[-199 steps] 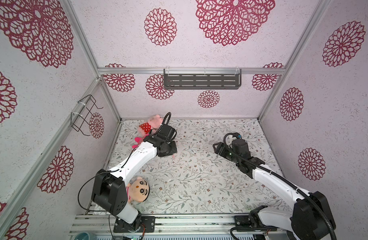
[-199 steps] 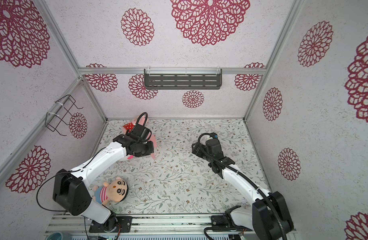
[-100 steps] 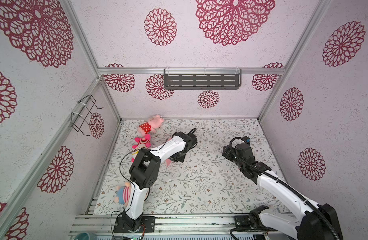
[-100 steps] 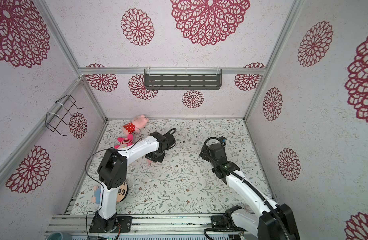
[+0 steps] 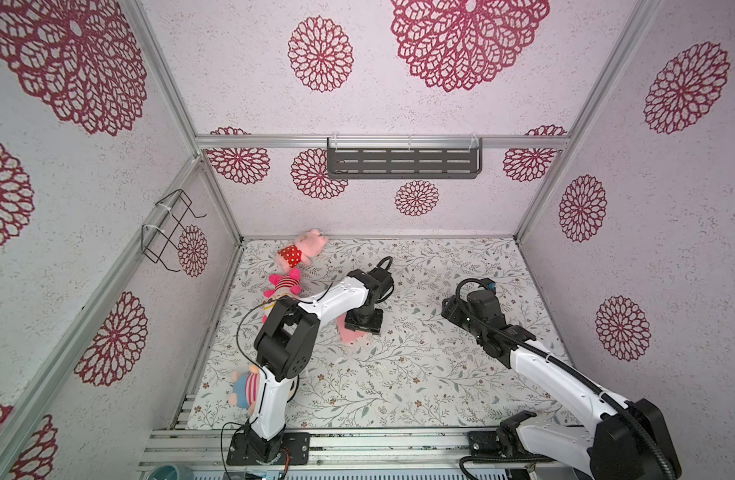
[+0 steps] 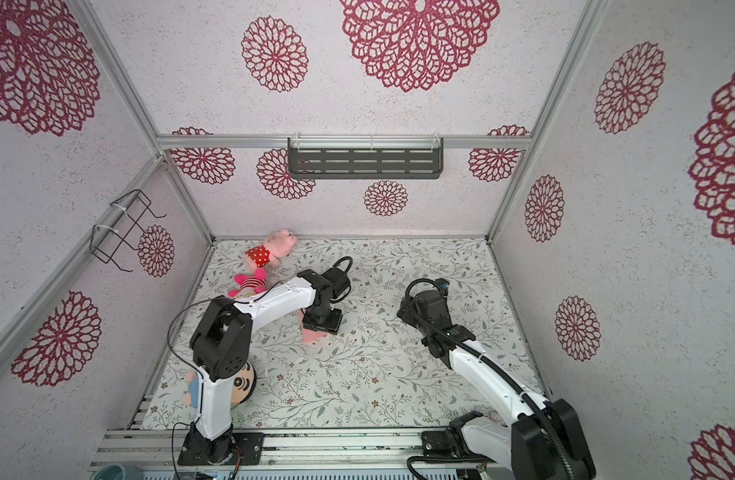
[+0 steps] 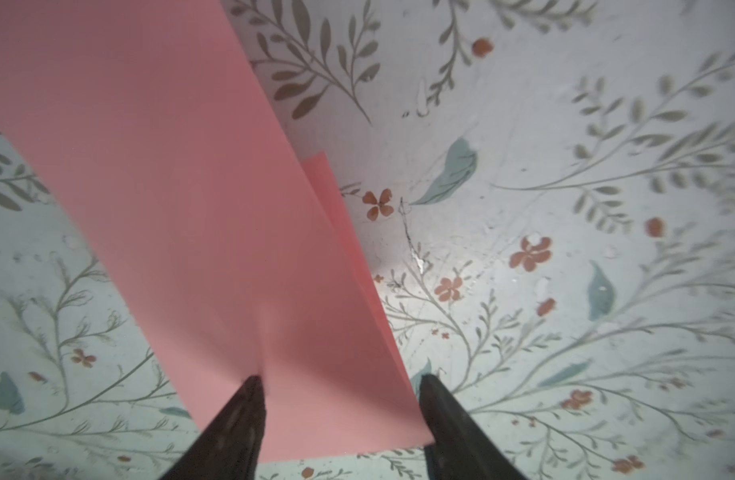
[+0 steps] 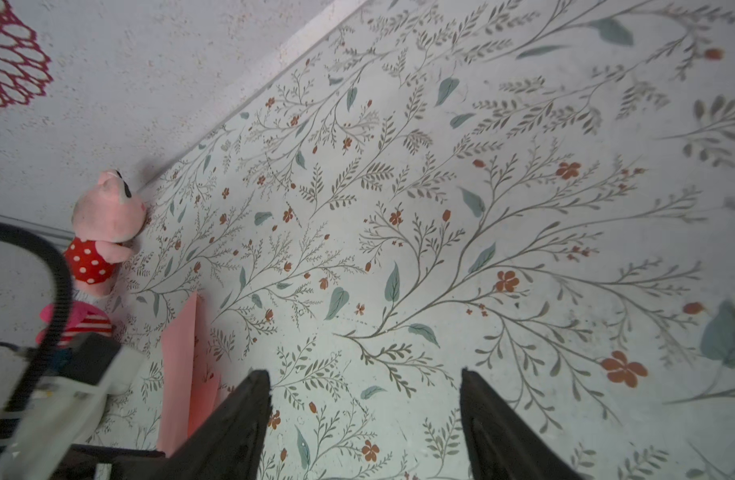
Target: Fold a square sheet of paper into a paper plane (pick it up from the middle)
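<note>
Barely begun, I judge — the square sheet of paper (image 7: 199, 216), doubled over once, lies between the spread left end effector (image 7: 340, 386); right end effector (image 8: 365, 386), at three o'clock, spread on nothing.

Rosette-patterned walls (image 5: 440, 104), floral floor (image 5: 399, 374)

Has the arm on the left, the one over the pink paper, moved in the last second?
Yes. The left gripper swung from beside the polka-dot pink plush pig toward the table's middle, over the folded pink paper.

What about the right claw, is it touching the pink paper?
Apart. The right wrist view shows the right gripper open over floral mat, the pink paper off to one side, mat between them.
</note>
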### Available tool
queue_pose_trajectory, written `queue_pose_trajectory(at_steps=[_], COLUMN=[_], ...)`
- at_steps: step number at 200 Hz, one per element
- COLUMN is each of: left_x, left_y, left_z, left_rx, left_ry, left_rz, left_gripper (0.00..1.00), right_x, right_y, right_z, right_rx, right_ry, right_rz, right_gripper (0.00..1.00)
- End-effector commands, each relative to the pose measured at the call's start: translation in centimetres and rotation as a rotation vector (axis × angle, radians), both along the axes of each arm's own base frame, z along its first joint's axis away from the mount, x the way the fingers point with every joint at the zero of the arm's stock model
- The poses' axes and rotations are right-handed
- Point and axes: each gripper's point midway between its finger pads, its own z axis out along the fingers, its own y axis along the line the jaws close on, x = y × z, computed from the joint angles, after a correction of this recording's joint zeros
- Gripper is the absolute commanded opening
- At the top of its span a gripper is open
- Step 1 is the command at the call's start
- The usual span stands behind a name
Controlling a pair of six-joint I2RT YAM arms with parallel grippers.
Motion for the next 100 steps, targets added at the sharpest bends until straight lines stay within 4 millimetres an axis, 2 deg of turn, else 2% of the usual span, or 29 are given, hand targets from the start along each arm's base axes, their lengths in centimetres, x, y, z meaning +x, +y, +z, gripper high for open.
queue_pose_trajectory(at_steps=[1, 30, 51, 80, 100], left_x=[2.2, 2.9, 2.9, 2.4, 1.8], left_y=[-0.2, 2.8, 4.9, 8.4, 9.9], left_z=[4.6, 6.6, 7.1, 6.4, 5.5], left_rx=[-0.256, -0.395, -0.445, -0.454, -0.494], left_ry=[-0.092, -0.165, -0.204, -0.233, -0.221], left_rz=[0.113, 0.234, 0.300, 0.435, 0.515], left_gripper=[0.71, 0.83, 0.87, 0.88, 0.89], right_x=[1.3, 2.1, 2.4, 2.5, 2.1], right_y=[4.0, 10.5, 15.6, 22.2, 25.5], right_z=[0.8, 0.0, 0.1, -1.4, -3.2], right_rx=[0.082, 0.069, 0.083, 0.123, 0.159], right_ry=[-0.005, 0.040, 0.047, 0.105, 0.162], right_rz=[0.140, 0.322, 0.445, 0.601, 0.678], right_gripper=[0.70, 0.63, 0.61, 0.54, 0.49])
